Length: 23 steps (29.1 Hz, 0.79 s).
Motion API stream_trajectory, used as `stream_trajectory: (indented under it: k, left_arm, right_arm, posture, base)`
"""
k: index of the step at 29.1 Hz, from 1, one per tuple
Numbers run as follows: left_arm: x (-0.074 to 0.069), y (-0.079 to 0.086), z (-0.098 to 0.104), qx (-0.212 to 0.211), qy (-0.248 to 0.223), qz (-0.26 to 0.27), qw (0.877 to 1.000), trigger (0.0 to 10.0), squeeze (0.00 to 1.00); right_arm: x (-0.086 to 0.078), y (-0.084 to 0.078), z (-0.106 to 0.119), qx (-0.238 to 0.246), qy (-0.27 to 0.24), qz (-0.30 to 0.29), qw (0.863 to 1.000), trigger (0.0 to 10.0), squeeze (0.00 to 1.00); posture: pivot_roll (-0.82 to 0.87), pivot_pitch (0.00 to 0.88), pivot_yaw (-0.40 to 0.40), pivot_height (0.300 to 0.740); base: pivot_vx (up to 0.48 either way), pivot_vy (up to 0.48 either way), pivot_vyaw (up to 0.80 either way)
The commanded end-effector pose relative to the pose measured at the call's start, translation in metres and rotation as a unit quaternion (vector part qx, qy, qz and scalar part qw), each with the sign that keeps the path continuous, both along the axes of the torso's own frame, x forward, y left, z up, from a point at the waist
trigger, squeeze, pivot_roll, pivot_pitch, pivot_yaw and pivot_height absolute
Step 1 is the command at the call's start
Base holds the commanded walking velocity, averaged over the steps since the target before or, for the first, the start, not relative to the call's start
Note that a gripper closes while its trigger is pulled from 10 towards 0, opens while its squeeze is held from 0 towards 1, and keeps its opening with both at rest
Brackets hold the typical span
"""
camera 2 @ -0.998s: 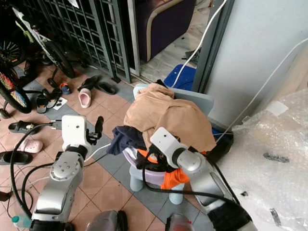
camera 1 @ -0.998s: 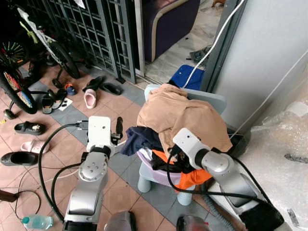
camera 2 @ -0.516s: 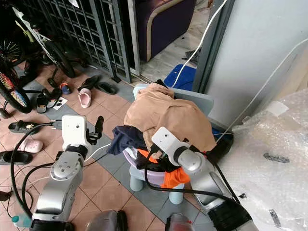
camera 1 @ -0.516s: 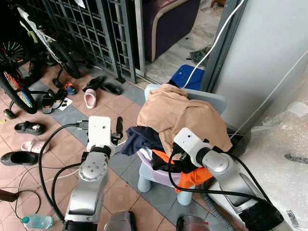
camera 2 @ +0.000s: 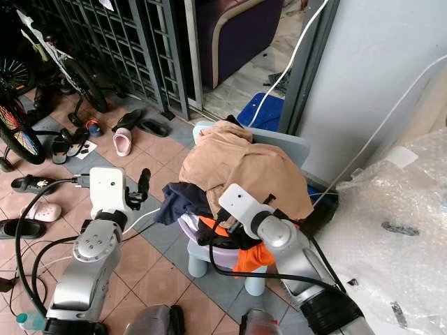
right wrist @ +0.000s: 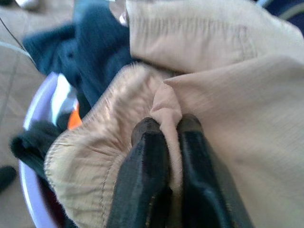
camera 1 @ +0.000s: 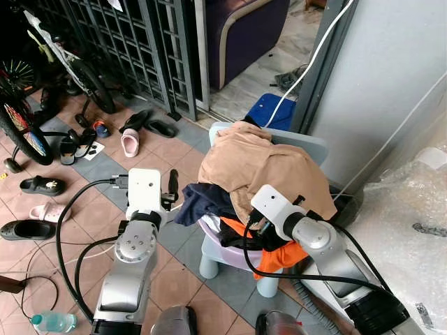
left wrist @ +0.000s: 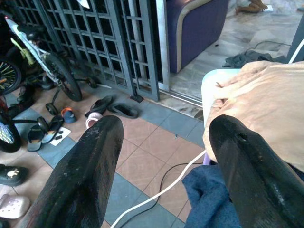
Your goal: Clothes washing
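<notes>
A heap of clothes sits in a purple basin (camera 1: 222,252) on a pale blue stool (camera 1: 211,266). A tan garment (camera 1: 258,164) lies on top, with a navy piece (camera 1: 202,199) and an orange piece (camera 1: 281,255) hanging out below. My right gripper (right wrist: 166,127) is shut on a fold at the tan garment's hem, at the pile's front. My left gripper (left wrist: 166,128) is open with nothing between its fingers (left wrist: 95,156). It hovers above the floor tiles just left of the pile, beside the navy piece.
A metal gate (camera 1: 133,42), a bicycle (camera 1: 42,63) and scattered shoes (camera 1: 130,142) are on the left. Cables (camera 1: 70,244) and a water bottle (camera 1: 52,321) lie on the floor nearby. A blue container sits behind the stool. Bubble wrap (camera 1: 412,209) and a grey wall (camera 1: 391,77) close off the right.
My right wrist has shifted only slightly against the pile, still pinching the tan fabric. The left arm has stayed where it was.
</notes>
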<state>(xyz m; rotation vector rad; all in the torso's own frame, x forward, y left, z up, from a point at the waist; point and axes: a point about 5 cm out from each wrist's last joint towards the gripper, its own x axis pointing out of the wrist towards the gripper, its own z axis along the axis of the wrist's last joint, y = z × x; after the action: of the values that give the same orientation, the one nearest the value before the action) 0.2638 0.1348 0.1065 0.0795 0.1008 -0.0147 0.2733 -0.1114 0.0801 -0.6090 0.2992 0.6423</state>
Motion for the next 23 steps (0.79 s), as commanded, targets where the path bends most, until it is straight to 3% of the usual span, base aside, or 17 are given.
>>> stream_trajectory:
  k: [1, 5, 8, 10, 11, 13, 14, 15, 17, 19, 22, 23]
  left_arm:
    - [0.001, 0.000, 0.000, 0.002, 0.003, 0.004, 1.000, 10.0, 0.00]
    - [0.002, 0.000, 0.002, 0.004, -0.012, 0.008, 1.000, 10.0, 0.00]
    - [0.004, 0.000, 0.002, 0.002, -0.014, 0.006, 1.000, 10.0, 0.00]
    - [0.005, 0.000, 0.003, 0.006, -0.017, 0.006, 1.000, 10.0, 0.00]
    - [0.006, 0.000, 0.003, 0.009, -0.019, 0.005, 1.000, 10.0, 0.00]
    - [0.006, 0.000, 0.003, 0.010, -0.020, 0.003, 1.000, 10.0, 0.00]
    - [0.008, 0.000, 0.004, 0.012, -0.022, 0.002, 1.000, 10.0, 0.00]
    - [0.008, 0.000, 0.004, 0.012, -0.022, 0.001, 1.000, 10.0, 0.00]
    - [0.010, -0.001, 0.007, 0.015, -0.031, 0.001, 0.999, 10.0, 0.00]
    - [0.011, 0.000, 0.008, 0.020, -0.037, 0.005, 0.999, 10.0, 0.00]
    - [0.013, -0.002, 0.008, 0.021, -0.038, 0.001, 0.999, 10.0, 0.00]
    - [0.013, -0.002, 0.008, 0.021, -0.040, 0.000, 0.999, 10.0, 0.00]
  right_arm:
    - [0.002, 0.009, 0.013, 0.031, -0.021, 0.022, 0.999, 0.0, 0.00]
    - [0.006, 0.014, 0.027, 0.057, -0.058, 0.025, 0.996, 0.0, 0.00]
    - [0.013, 0.020, 0.045, 0.103, -0.102, 0.019, 0.989, 0.0, 0.00]
    - [0.020, 0.023, 0.066, 0.159, -0.144, 0.005, 0.977, 0.0, 0.00]
    - [0.023, 0.024, 0.089, 0.206, -0.196, -0.004, 0.959, 0.0, 0.00]
    - [0.024, 0.023, 0.107, 0.241, -0.239, -0.013, 0.941, 0.0, 0.00]
    - [0.026, 0.021, 0.122, 0.273, -0.262, -0.033, 0.925, 0.0, 0.00]
    - [0.027, 0.021, 0.125, 0.280, -0.266, -0.039, 0.922, 0.0, 0.00]
    - [0.030, 0.020, 0.148, 0.307, -0.305, -0.055, 0.900, 0.0, 0.00]
    - [0.030, 0.020, 0.162, 0.320, -0.329, -0.058, 0.887, 0.0, 0.00]
    - [0.032, 0.019, 0.171, 0.328, -0.339, -0.053, 0.880, 0.0, 0.00]
    - [0.032, 0.019, 0.171, 0.328, -0.341, -0.053, 0.880, 1.4, 0.00]
  posture:
    - [0.00, 0.083, 0.044, 0.740]
    - [0.00, 0.077, 0.042, 0.740]
    - [0.00, 0.059, 0.047, 0.740]
    - [0.00, 0.050, 0.044, 0.740]
    - [0.00, 0.044, 0.041, 0.740]
    - [0.00, 0.042, 0.042, 0.740]
    - [0.00, 0.038, 0.046, 0.740]
    - [0.00, 0.038, 0.048, 0.740]
    - [0.00, 0.033, 0.057, 0.740]
    - [0.00, 0.031, 0.059, 0.740]
    - [0.00, 0.027, 0.062, 0.740]
    - [0.00, 0.027, 0.062, 0.740]
  base:
    - [0.000, 0.000, 0.00]
    - [0.000, 0.000, 0.00]
    - [0.000, 0.000, 0.00]
    - [0.000, 0.000, 0.00]
    - [0.000, 0.000, 0.00]
    - [0.000, 0.000, 0.00]
    - [0.000, 0.000, 0.00]
    - [0.000, 0.000, 0.00]
    - [0.000, 0.000, 0.00]
    - [0.000, 0.000, 0.00]
    - [0.000, 0.000, 0.00]
    - [0.000, 0.000, 0.00]
